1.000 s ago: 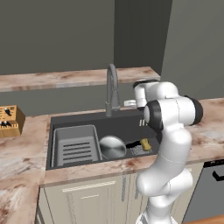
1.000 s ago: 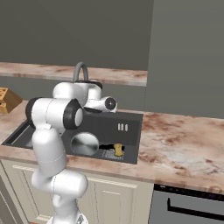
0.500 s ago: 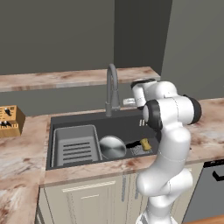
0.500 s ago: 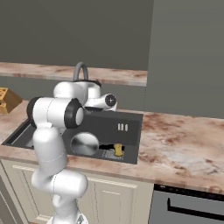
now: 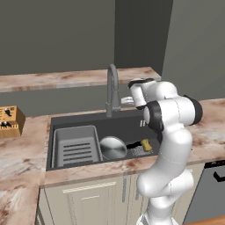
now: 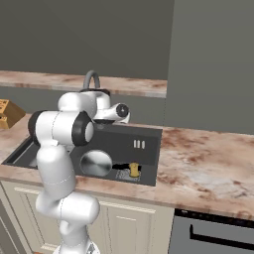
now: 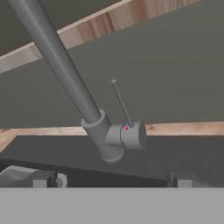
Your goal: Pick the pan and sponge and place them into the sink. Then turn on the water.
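Note:
The round silver pan (image 5: 113, 147) lies in the dark sink (image 5: 127, 121), its black handle pointing right. The small yellow-brown sponge (image 5: 146, 144) lies just beyond the handle's end, near the drain. From the right I see the pan (image 6: 95, 163) and the sponge (image 6: 134, 169) in the same basin (image 6: 149, 144). My gripper (image 5: 126, 101) is above the sink's back rim, right of the faucet (image 5: 112, 90). In the hand view the gripper (image 7: 113, 179) is open, with nothing between its fingertips (image 7: 43, 178), and faces the faucet's thin lever (image 7: 122, 103). The water is out of view.
A grey ridged rack (image 5: 75, 147) fills the sink's left part. A wooden knife block (image 5: 9, 121) stands on the left counter. Marble counter (image 6: 208, 163) extends to the right. A raised ledge (image 5: 66, 79) runs behind the faucet, and a dark wall panel rises at the right.
The hand has edged slightly closer to the faucet. Pan and sponge lie where they were.

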Controlling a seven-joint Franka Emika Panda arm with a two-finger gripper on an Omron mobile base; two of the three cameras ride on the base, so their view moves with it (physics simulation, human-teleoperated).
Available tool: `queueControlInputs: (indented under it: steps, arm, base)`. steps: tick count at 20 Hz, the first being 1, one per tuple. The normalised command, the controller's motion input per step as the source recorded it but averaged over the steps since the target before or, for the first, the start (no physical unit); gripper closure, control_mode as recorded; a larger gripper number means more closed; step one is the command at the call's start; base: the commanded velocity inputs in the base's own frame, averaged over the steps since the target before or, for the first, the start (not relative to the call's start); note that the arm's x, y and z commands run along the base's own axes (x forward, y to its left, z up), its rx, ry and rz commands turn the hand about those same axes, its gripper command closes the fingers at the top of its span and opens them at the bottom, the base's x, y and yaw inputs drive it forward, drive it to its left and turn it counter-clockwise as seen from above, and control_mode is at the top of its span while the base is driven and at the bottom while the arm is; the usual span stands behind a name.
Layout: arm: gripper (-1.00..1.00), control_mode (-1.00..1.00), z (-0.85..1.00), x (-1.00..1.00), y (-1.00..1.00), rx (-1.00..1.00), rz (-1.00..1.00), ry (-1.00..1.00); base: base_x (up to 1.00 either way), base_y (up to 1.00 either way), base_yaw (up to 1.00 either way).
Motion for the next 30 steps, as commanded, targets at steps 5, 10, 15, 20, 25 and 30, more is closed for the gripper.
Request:
queueControlInputs:
  steps: [5, 10, 15, 20, 25, 30]
  arm:
    - [-1.00, -1.00, 0.00, 0.00, 0.20, 0.00, 0.00, 0.00]
    - [-1.00, -1.00, 0.00, 0.04, 0.01, 0.00, 0.00, 0.00]
    - [-1.00, -1.00, 0.00, 0.14, 0.00, -0.02, 0.00, -0.02]
    - [-1.00, -1.00, 0.00, 0.28, 0.00, -0.04, 0.00, -0.03]
    - [-1.00, -1.00, -0.07, 0.30, 0.00, -0.09, 0.00, -0.02]
    - [-1.00, -1.00, -0.19, 0.32, 0.00, -0.11, 0.00, -0.02]
  base:
    - [0.00, 0.00, 0.00]
    - [0.00, 0.00, 0.00]
    - [0.00, 0.00, 0.00]
    - [0.00, 0.00, 0.00]
    - [0.00, 0.00, 0.00]
    - [0.00, 0.00, 0.00]
